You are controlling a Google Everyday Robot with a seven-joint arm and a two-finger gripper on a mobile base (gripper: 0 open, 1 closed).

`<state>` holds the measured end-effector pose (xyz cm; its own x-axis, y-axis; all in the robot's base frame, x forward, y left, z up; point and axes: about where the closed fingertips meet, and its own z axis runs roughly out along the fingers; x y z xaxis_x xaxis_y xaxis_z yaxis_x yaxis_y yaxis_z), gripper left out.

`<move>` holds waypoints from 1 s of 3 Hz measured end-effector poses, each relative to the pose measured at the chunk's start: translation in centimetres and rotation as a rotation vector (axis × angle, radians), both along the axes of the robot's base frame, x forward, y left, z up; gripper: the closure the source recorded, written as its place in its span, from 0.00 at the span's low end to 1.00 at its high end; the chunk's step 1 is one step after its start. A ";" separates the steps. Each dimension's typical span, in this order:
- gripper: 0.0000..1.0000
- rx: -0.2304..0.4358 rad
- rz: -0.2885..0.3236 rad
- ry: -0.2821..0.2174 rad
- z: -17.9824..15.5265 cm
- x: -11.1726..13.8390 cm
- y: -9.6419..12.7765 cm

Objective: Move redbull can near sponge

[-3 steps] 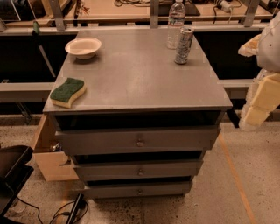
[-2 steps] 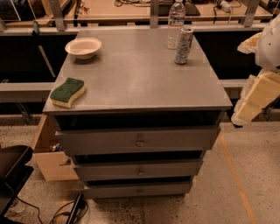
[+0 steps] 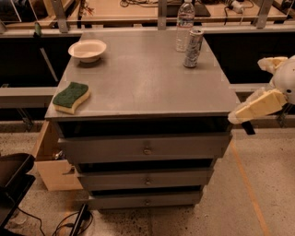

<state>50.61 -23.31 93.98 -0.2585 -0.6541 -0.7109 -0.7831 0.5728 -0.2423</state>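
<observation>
The redbull can (image 3: pixel 193 47) stands upright at the far right of the grey cabinet top (image 3: pixel 143 78), just in front of a clear water bottle (image 3: pixel 185 25). The sponge (image 3: pixel 71 97), dark green over pale yellow, lies at the near left corner of the top. My gripper (image 3: pixel 252 110) is at the right edge of the view, beside the cabinet's near right corner, below and well to the right of the can. It is empty. Its cream fingers (image 3: pixel 258 106) point left toward the cabinet.
A cream-white bowl (image 3: pixel 87 49) sits at the far left of the top. The cabinet has three drawers (image 3: pixel 146 149) below. A wooden box (image 3: pixel 50 161) stands on the floor at its left, and cables lie nearby. A workbench (image 3: pixel 138 9) runs behind.
My gripper has swung lower and leftward toward the cabinet's near right corner. The can, sponge, bowl and bottle have not moved.
</observation>
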 end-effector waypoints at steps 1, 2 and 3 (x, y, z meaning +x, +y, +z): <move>0.00 0.208 -0.049 -0.146 0.9 4.0 0.5; 0.00 0.251 -0.091 -0.203 2.3 5.5 0.7; 0.00 0.251 -0.094 -0.203 2.1 5.9 0.6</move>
<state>56.56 -22.72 96.07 -0.1461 -0.4321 -0.8899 -0.6741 0.7019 -0.2301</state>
